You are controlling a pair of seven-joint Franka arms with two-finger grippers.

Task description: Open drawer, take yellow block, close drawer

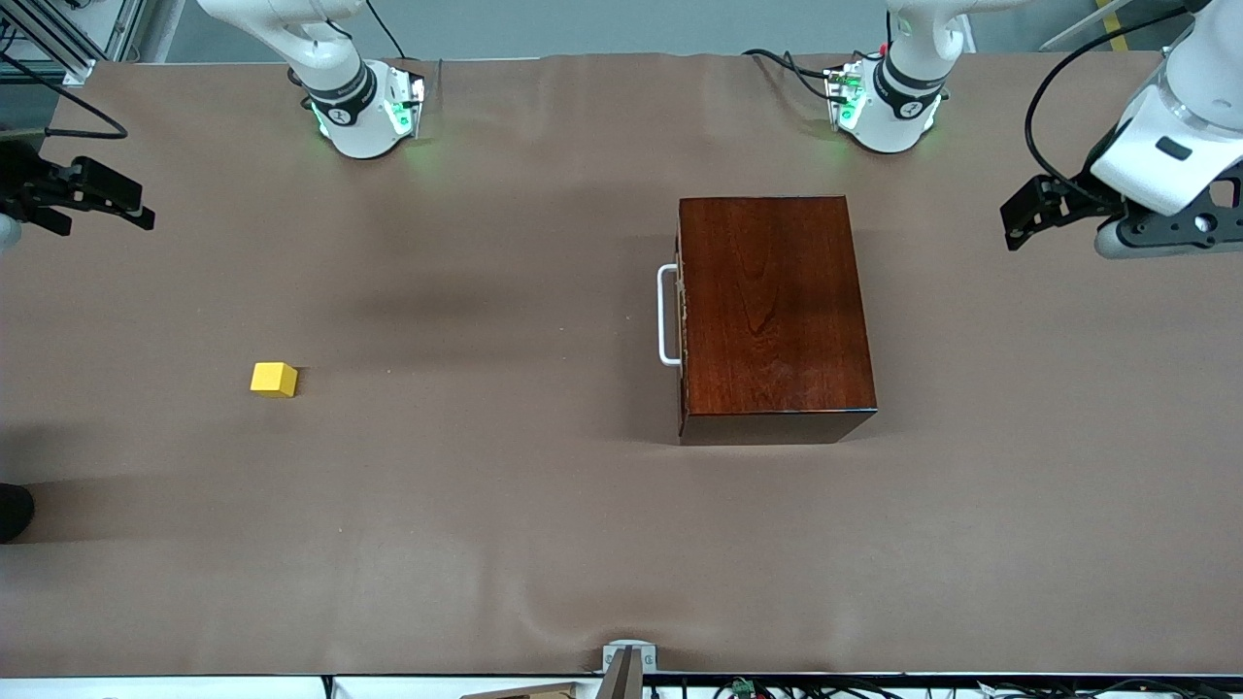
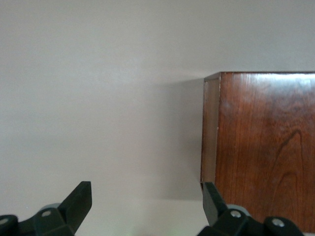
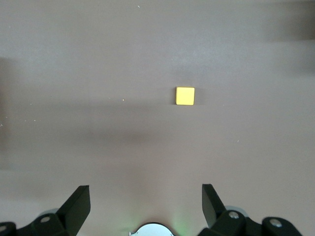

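1. The left gripper [image 1: 1015, 216] hangs over the bare table at the left arm's end, its fingers [image 2: 78, 201] spread wide and holding nothing. Its wrist view looks down on the closed back end of the wooden box [image 2: 261, 147].
2. The right gripper [image 1: 136, 209] hangs over the table edge at the right arm's end, jaws fully apart and empty. Its wrist view shows the yellow block [image 3: 185, 96] on the cloth below.
3. The drawer [image 1: 683, 316] sits shut inside the box, its white handle [image 1: 666, 316] facing the right arm's end. The yellow block [image 1: 274, 379] lies out on the table, well apart from the box and nearer the front camera than the right gripper, not inside the drawer as the task wording would suggest.
4. Risks, as a judgement: the box stands loose, so a pull on the handle may drag the whole box unless the other arm braces it. The handle leaves only a thin gap to the drawer front, and a finger set off-line could slip off or jam.
5. Room: the brown table [image 1: 486, 505] is open all around the block and in front of the handle, giving the drawer free travel. The cloth shows wrinkles near the front camera's edge.
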